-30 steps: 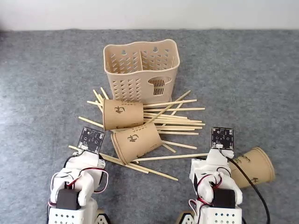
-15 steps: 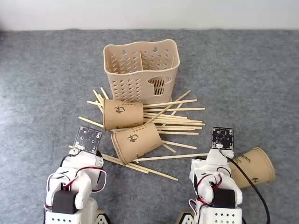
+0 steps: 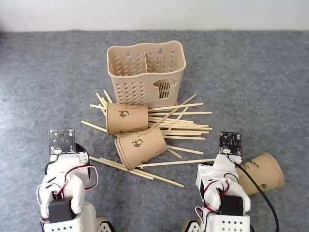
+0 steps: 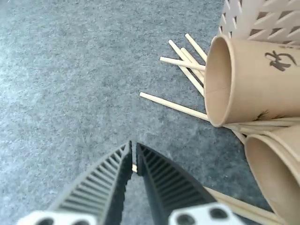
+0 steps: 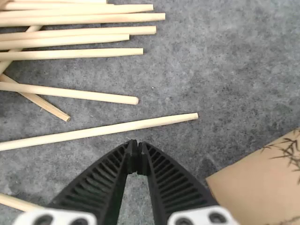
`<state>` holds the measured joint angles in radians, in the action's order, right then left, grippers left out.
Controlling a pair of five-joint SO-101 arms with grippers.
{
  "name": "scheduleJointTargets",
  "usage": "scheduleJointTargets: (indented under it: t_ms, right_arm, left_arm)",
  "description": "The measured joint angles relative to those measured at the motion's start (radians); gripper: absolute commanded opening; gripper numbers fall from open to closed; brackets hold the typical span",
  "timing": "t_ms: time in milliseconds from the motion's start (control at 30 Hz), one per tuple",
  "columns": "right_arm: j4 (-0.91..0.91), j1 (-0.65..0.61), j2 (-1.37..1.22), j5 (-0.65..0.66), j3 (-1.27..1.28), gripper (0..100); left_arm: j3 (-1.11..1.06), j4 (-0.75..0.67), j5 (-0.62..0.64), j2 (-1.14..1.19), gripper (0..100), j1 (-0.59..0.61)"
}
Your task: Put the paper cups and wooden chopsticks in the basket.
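Note:
Three brown paper cups lie on their sides on the grey mat: one just in front of the beige basket, one below it, and one at the right beside the right arm. Several wooden chopsticks lie spread around and under the two middle cups. My left gripper is shut with nothing in it, over bare mat to the left of the cup mouths. My right gripper is shut and holds nothing, just short of a long chopstick, with the third cup beside it.
The basket stands upright at the back centre, with an inner divider and perforated walls; its corner shows past the upper cup. Open grey mat lies left of the left arm and to the far right.
The left arm has swung to the left, away from the two middle cups and the chopstick ends. The right arm, the cups and the chopsticks have not moved.

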<state>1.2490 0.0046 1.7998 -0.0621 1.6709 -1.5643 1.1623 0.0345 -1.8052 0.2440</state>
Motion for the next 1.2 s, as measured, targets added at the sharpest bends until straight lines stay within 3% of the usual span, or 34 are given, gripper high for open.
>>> scheduleJointTargets:
  t_ms: [333,700,1000,1200]
  right_arm:
    - [0.000,-0.149,0.000,0.000,0.000,1.2]
    - [0.075,-0.163,0.000,0.000,-0.012,1.5]
    - [0.123,-0.057,0.003,0.140,-0.290,1.5]
    - [0.265,0.124,-0.012,0.219,-0.597,1.5]
  left_arm:
    - [0.000,0.000,0.005,0.000,2,0.003]
    - [0.000,0.000,0.005,0.000,2,0.003]
    - [0.000,0.000,0.005,0.000,2,0.003]
    - [0.000,0.000,0.005,0.000,2,0.003]
